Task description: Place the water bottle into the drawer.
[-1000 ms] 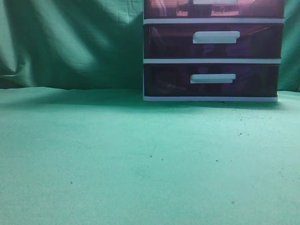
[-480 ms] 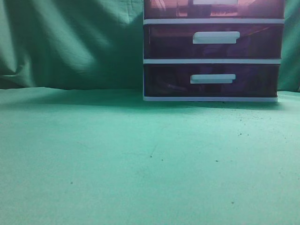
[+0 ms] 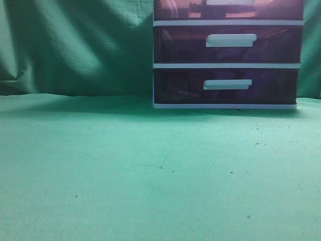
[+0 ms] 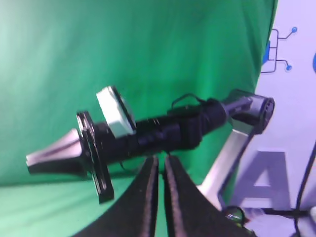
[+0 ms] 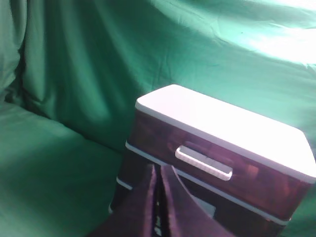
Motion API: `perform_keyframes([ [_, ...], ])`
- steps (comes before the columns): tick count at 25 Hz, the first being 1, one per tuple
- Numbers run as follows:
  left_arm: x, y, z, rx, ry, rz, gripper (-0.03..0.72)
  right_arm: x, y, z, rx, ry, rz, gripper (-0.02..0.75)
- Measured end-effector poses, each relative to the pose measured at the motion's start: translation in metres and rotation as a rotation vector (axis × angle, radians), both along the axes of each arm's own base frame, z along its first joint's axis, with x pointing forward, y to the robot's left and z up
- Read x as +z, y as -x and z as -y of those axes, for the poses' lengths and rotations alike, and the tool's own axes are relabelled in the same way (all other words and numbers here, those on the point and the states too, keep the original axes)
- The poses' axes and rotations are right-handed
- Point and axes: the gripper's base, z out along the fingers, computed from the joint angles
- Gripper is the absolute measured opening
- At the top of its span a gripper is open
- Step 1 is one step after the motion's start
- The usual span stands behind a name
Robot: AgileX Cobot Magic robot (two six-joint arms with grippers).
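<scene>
The water bottle shows in no view. The reddish-pink top drawer [image 3: 175, 9] with its white bar handle [image 3: 229, 2] is cut off by the top edge of the exterior view. It looks shut in the right wrist view [image 5: 256, 183], where its handle [image 5: 203, 162] lies just beyond my right gripper [image 5: 158, 170]. That gripper is shut and empty, held high in front of the unit. My left gripper [image 4: 161, 160] is shut and empty, raised in the air. Neither gripper shows in the exterior view.
Two darker purple drawers [image 3: 225, 45] [image 3: 225, 85] sit below the top one in the white frame. The unit stands on green cloth [image 3: 150, 165] against a green backdrop. The left wrist view shows the other black arm [image 4: 163, 132] and a metal stand leg [image 4: 222, 163].
</scene>
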Motion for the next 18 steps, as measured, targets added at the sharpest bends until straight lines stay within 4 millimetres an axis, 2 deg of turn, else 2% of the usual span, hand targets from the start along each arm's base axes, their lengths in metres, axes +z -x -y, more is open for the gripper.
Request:
perform_keyframes([
  [5,-0.051,0.001,-0.003,0.068,-0.030,-0.153,0.000,-0.020,0.005,-0.003,0.066,0.034,-0.022,0.000],
  [11,-0.104,-0.005,-0.018,0.391,0.048,-0.252,0.000,-0.045,0.007,-0.007,0.110,0.066,-0.075,0.000],
  [18,-0.156,0.011,-0.051,0.722,0.149,-0.252,0.000,-0.052,0.012,-0.015,0.214,0.064,-0.080,0.000],
])
